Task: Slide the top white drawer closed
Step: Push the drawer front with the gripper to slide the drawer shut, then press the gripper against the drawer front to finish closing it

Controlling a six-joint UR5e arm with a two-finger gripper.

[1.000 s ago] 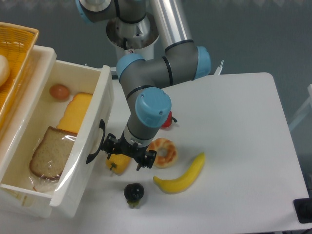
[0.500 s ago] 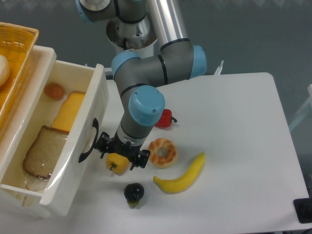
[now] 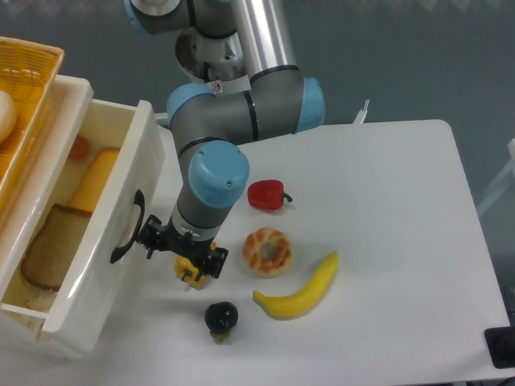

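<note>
Top white drawer (image 3: 96,265) at frame left stands part open, its black handle (image 3: 127,227) just left of the gripper (image 3: 180,253), whose jaw spread I cannot tell; closing push runs leftward, square to the front's long axis.

Top white drawer (image 3: 121,265): glossy, deep, curved black handle (image 3: 126,227), partly open at left.
</note>
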